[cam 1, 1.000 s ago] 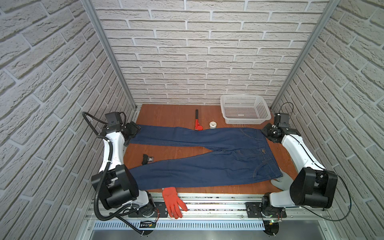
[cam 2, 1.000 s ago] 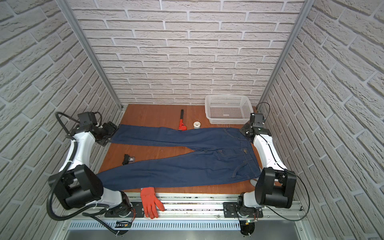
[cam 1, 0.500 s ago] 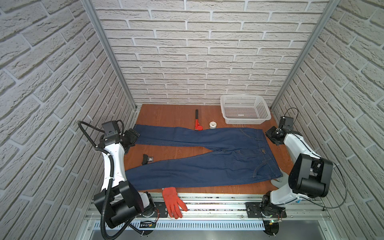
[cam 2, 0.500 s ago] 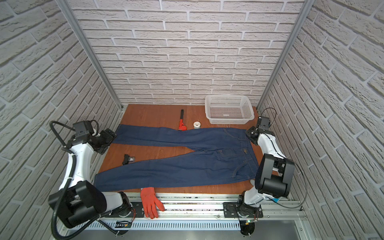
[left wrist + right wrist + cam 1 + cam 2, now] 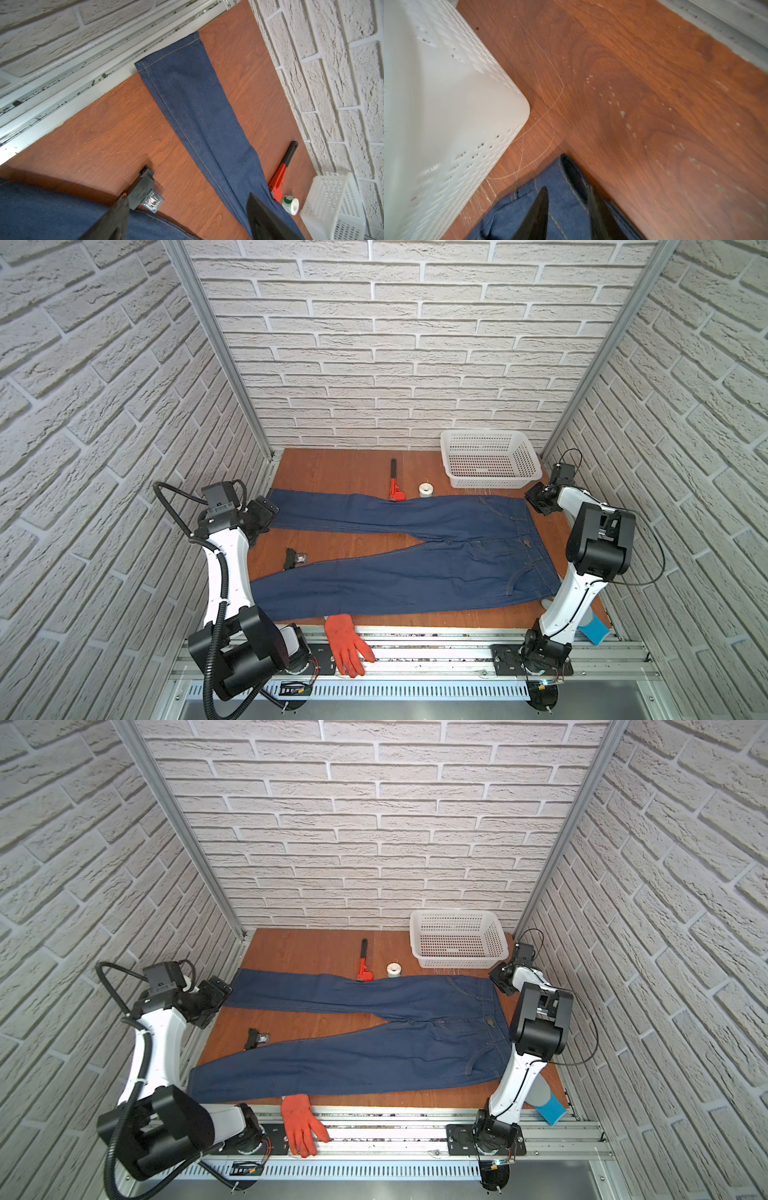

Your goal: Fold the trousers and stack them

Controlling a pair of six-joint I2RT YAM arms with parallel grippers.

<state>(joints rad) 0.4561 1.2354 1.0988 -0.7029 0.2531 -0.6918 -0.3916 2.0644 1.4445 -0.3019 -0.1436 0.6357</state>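
Beside the flat trousers [image 5: 415, 576], left gripper [image 5: 187, 196] gapes, right gripper [image 5: 566, 189] stands slightly parted, both empty; the first fold likely needs hem and waist pinched.

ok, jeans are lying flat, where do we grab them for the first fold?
I'd grip the far leg's hem for the left gripper, coming in from the left end; far waistband corner for the right gripper, from the right end. The jeans lie flat, and those edges are exposed and nearest each arm.
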